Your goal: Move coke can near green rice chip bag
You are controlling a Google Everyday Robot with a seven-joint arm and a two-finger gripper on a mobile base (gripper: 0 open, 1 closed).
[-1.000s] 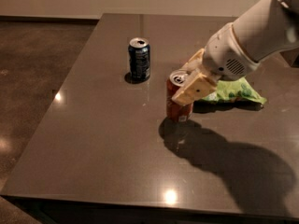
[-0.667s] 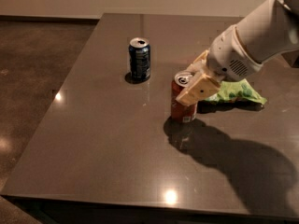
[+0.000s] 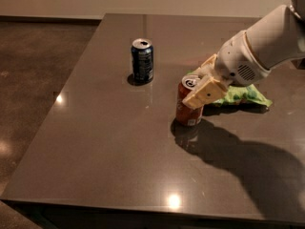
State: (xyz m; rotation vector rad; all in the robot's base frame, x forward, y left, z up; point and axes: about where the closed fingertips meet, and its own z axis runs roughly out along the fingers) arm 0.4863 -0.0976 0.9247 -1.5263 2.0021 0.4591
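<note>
Over the dark surface [image 3: 100,156], from the right, a white arm [image 3: 267,46], with the flat green rice chip bag [image 3: 245,95] partly beneath it. Just left of the bag, the gripper [image 3: 194,88], jaws opening around the coke can [image 3: 188,113]. Further left, well apart, a dark blue can [image 3: 142,61].

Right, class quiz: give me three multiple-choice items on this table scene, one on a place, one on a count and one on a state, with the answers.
1. Where does the green rice chip bag lie?
A) on the floor
B) picture-right of the coke can
C) under the coke can

2. How many cans stand on the table?
A) one
B) three
C) two

3. The gripper is:
A) opening around the coke can
B) shut above the bag
C) lying flat on the table

Answers: 1 B, the bag lies just beyond the can on that side; 2 C, the coke can plus a blue can; 3 A, it is letting go of the can's upper half.
</note>
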